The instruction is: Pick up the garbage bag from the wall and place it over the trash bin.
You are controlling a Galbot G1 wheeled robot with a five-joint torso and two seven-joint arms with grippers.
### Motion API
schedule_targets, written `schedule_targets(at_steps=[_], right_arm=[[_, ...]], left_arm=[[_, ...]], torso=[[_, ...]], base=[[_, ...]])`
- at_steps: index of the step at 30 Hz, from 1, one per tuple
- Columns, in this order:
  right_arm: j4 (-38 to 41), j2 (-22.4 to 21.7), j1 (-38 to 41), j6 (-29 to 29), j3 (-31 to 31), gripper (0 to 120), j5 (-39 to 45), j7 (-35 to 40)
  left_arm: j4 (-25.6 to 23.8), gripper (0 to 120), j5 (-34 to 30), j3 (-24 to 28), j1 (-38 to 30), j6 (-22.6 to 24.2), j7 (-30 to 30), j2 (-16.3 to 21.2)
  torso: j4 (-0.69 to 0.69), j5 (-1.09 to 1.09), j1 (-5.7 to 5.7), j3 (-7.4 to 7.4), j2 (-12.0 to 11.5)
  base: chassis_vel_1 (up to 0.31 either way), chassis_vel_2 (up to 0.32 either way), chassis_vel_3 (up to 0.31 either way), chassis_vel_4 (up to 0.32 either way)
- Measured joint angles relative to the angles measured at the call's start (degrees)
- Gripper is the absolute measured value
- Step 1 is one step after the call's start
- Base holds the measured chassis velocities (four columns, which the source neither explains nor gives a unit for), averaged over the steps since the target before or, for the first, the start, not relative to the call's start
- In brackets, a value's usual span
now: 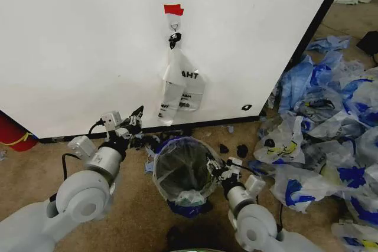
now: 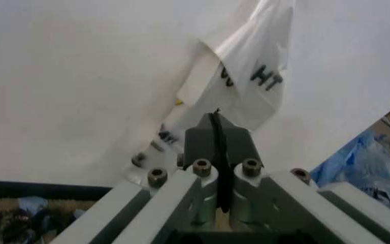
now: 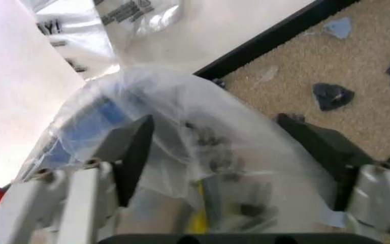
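Note:
The garbage bag (image 1: 177,144), translucent with blue patches, is draped over the small black trash bin (image 1: 188,175) below the wall (image 1: 88,39). My right gripper (image 1: 214,166) is at the bin's right rim. In the right wrist view it (image 3: 215,127) is open, and the bag's plastic (image 3: 181,112) bulges between its spread fingers (image 3: 132,152). My left gripper (image 1: 137,117) hovers left of the bin near the wall's base; its fingers (image 2: 217,119) are shut with nothing visible between them. A narrower white bag (image 1: 180,84) with black lettering hangs from the hook (image 1: 174,26) under the red tape (image 1: 173,9).
A big heap of white and blue plastic bags (image 1: 331,134) covers the carpet to the right. A red cylinder (image 1: 12,131) stands at the far left by the wall. Dark scraps (image 1: 242,150) lie near the bin, and blue plastic (image 1: 189,209) lies at its foot.

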Motion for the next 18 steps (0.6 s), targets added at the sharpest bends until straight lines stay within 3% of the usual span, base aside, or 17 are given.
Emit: schedule_targets(at_steps=[6,12,18], right_arm=[[-0.3,0.2,-0.6,0.1,0.2,97,-0.7,-0.8],[-1.4,0.5,-0.5,2.2,0.2,100,-1.9,-4.7],[-1.7,-2.9,-1.7,5.6,2.9,100,-13.7,-9.2]], left_arm=[[-0.8,0,0.7,-0.3,1.5,0.0,-0.1,0.0],[-1.3,0,1.7,-1.1,3.2,-0.1,0.0,0.0],[-2.0,0,2.7,-3.4,5.5,-0.1,0.1,-1.5]], torso=[[0.00,0.01,0.00,0.00,0.0],[0.01,0.01,0.00,0.00,0.0],[0.01,0.02,0.00,0.00,0.0]], base=[[0.000,0.000,0.000,0.000],[0.000,0.000,0.000,0.000],[0.000,0.000,0.000,0.000]])
